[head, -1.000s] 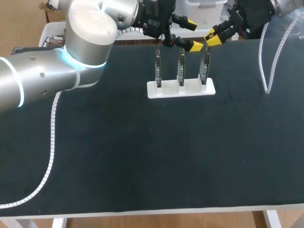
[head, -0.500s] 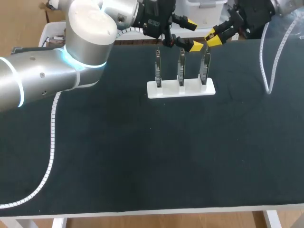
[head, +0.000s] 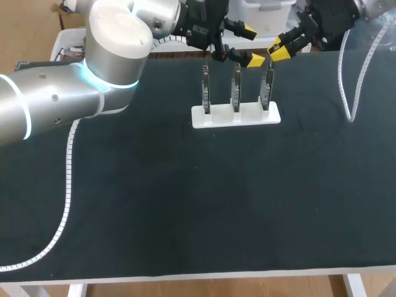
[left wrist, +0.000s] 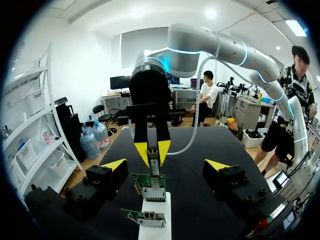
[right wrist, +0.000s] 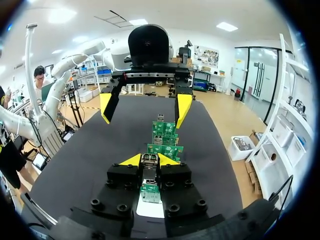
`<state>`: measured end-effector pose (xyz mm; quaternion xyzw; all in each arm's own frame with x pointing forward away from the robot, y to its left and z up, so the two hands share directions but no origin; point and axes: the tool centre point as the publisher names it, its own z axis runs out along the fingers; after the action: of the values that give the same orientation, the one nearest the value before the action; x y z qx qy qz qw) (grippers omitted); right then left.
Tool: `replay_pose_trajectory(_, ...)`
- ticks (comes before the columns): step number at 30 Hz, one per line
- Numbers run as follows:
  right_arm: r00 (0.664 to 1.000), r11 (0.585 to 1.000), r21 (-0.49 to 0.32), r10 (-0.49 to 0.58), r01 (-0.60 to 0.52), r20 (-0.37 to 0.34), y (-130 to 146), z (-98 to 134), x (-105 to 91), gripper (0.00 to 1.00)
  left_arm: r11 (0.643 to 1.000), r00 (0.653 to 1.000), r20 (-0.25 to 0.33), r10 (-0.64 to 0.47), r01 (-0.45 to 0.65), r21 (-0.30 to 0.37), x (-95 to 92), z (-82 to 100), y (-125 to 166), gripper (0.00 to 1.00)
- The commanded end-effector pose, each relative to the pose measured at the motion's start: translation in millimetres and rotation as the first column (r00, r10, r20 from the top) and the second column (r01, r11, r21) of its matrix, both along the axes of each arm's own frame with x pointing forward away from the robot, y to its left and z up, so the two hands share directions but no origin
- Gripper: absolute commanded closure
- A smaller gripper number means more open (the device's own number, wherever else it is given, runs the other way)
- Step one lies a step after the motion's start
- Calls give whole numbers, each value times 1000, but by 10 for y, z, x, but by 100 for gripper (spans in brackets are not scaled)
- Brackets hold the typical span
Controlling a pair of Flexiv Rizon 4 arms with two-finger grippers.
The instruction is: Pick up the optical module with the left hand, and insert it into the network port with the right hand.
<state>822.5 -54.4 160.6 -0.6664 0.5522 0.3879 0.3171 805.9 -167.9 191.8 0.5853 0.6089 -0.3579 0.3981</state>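
Inside right gripper (right wrist: 149, 160), optical module (left wrist: 154, 168), clamped

1. Table (head: 185, 204): plain black;
2. Rack base (head: 235, 116): white;
3. Circuit boards (right wrist: 165, 129): green;
4. Left arm (head: 55, 102): silver, glowing blue ring;
5. Cable sleeve (head: 67, 185): white, ribbed;
6. Left gripper (head: 250, 44), right gripper (head: 276, 49): black, yellow tips.

Nothing legible anywhere. Print on the green circuit boards (right wrist: 164, 131) standing in the white holder (head: 247, 117) too small to make out. No readable label or number on the holder itself.
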Motion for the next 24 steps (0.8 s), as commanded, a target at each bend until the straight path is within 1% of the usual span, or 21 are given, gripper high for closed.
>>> replay_pose_trajectory(1,994,995,-6,94,-95,-51,-9,18,72,100,1000,1000,1,1,-1,1,-1,-2,0,0)
replay_pose_trajectory(14,993,994,-8,106,-107,-59,52,-13,107,100,1000,1000,1,1,-1,1,-1,-2,0,0)
replay_pose_trajectory(24,993,995,-11,98,-99,-59,26,-5,101,100,1000,1000,1,1,-1,1,-1,-2,0,0)
